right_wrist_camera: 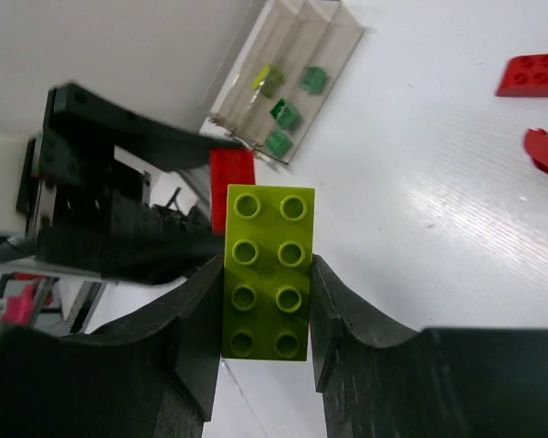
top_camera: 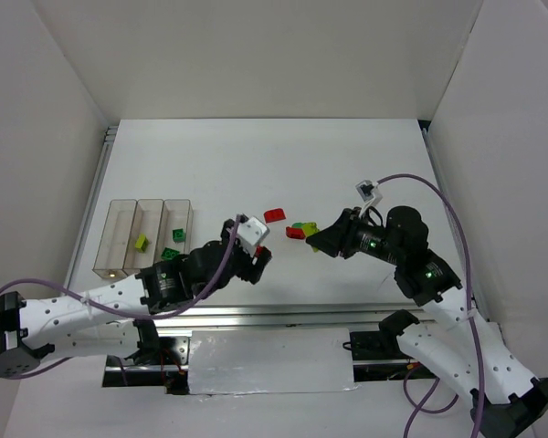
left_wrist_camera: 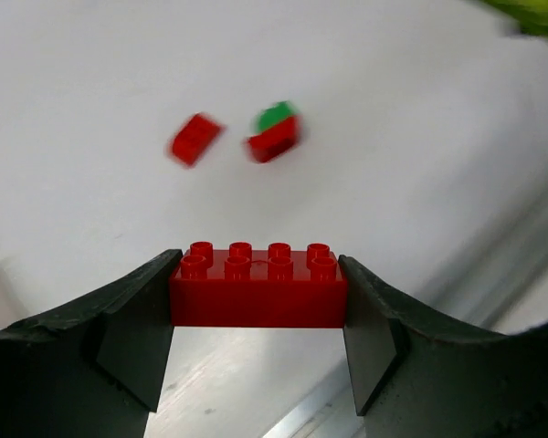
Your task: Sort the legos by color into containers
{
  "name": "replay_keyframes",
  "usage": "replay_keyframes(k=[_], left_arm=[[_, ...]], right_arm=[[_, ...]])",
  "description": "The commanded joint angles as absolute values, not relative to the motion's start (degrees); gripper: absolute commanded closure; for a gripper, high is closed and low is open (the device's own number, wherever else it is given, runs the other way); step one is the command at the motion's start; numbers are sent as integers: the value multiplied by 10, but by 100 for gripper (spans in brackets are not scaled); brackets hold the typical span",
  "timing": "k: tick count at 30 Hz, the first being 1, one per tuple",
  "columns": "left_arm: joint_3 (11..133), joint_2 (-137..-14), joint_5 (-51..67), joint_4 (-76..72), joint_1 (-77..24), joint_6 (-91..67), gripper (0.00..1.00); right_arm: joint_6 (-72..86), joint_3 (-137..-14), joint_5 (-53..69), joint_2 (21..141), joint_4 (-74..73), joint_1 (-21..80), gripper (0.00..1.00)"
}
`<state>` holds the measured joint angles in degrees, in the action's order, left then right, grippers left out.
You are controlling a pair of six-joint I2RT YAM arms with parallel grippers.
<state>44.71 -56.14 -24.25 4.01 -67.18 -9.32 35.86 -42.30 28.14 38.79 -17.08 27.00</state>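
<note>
At the left of the white table (top_camera: 256, 155) stand the three clear containers (top_camera: 115, 228), joined side by side. The middle one holds a yellow-green brick (top_camera: 141, 243). The right one holds green bricks (top_camera: 170, 254).

The left arm lies low along the near edge. It runs from its base at the bottom left towards the middle, with the wrist turned up and away. The left gripper (top_camera: 258, 258) is just right of the containers. Its jaws are closed on the short ends of a red brick (left_wrist_camera: 256, 287), held studs up above the table.

Beyond it, a loose red brick (top_camera: 275, 215) lies on the table. Just to its right is a red and green brick (top_camera: 297, 230), apart from it.

The right arm rises from its base at the bottom right, bends at the elbow and reaches left across the table. The right gripper (top_camera: 316, 240) is beside the red and green brick. Its jaws grip the long sides of a yellow-green brick (right_wrist_camera: 267, 271), clear of the table.

The two grippers face each other, a little apart.
</note>
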Motion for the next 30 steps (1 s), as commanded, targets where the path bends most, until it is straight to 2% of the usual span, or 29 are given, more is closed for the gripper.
replay_keyframes(k=[1, 2, 4, 5, 7, 8, 9, 11, 15, 21, 25, 28, 29, 30], left_arm=[[499, -578, -452, 147, -622, -223, 100], [551, -591, -493, 210, -542, -339, 100], [590, -622, -464, 312, -436, -426, 100], [619, -633, -441, 392, -313, -465, 100], [629, -651, -334, 421, -186, -497, 100], [629, -653, -299, 417, -74, -499, 100], [620, -654, -249, 405, -27, -498, 100], [621, -666, -240, 399, 67, -520, 100], [644, -728, -239, 413, 145, -556, 100], [657, -785, -265, 407, 171, -578, 100], [628, -796, -236, 377, 185, -572, 98], [621, -809, -221, 364, 185, -570, 82], [621, -815, -222, 365, 185, -571, 67], [623, -822, -224, 368, 185, -572, 61]], right_arm=[[331, -447, 217, 360, -201, 264, 100], [327, -447, 211, 352, -204, 264, 100], [325, -447, 210, 347, -206, 263, 100], [324, -448, 214, 348, -205, 262, 100], [326, -443, 218, 352, -197, 262, 100], [329, -442, 221, 355, -194, 261, 100], [329, -439, 224, 360, -187, 262, 100], [332, -433, 240, 367, -178, 260, 100], [337, -423, 272, 390, -151, 260, 100], [328, -407, 301, 416, -137, 261, 100], [322, -403, 301, 422, -133, 261, 100], [316, -408, 309, 433, -134, 262, 100], [315, -410, 310, 434, -136, 261, 100], [315, -415, 310, 435, -141, 261, 100]])
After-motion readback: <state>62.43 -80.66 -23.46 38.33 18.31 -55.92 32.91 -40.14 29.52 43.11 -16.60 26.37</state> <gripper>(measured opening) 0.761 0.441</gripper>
